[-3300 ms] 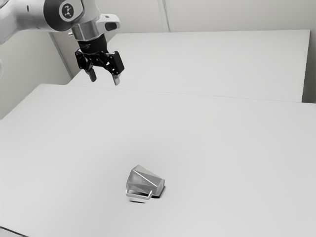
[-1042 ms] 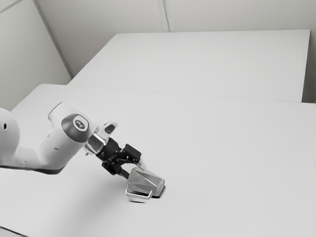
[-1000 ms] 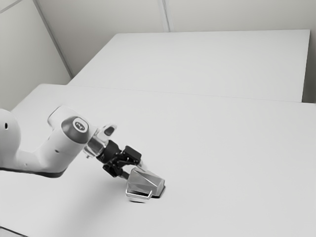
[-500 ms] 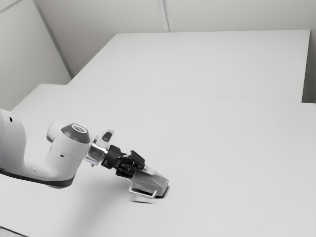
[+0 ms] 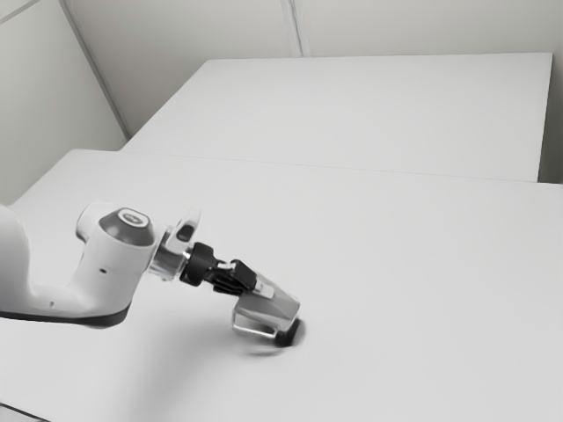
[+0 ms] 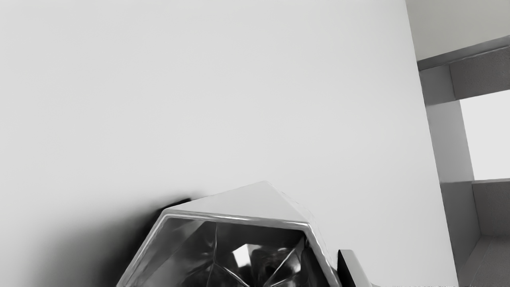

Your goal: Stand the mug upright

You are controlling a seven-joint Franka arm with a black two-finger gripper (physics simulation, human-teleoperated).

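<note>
Mug tilted, seemingly just above table | rim pinched by gripper | to be rotated base-down, lowered slowly, released once flat.

The arm reaches in from the exterior view's left of the mug, its forearm low and its wrist bent over toward the mug. The gripper slopes gently downward to the mug's rim end, its fingers closed on the mug's wall: one finger lies against the outside, the other, dark and partly hidden, inside the mug's mouth.
</note>
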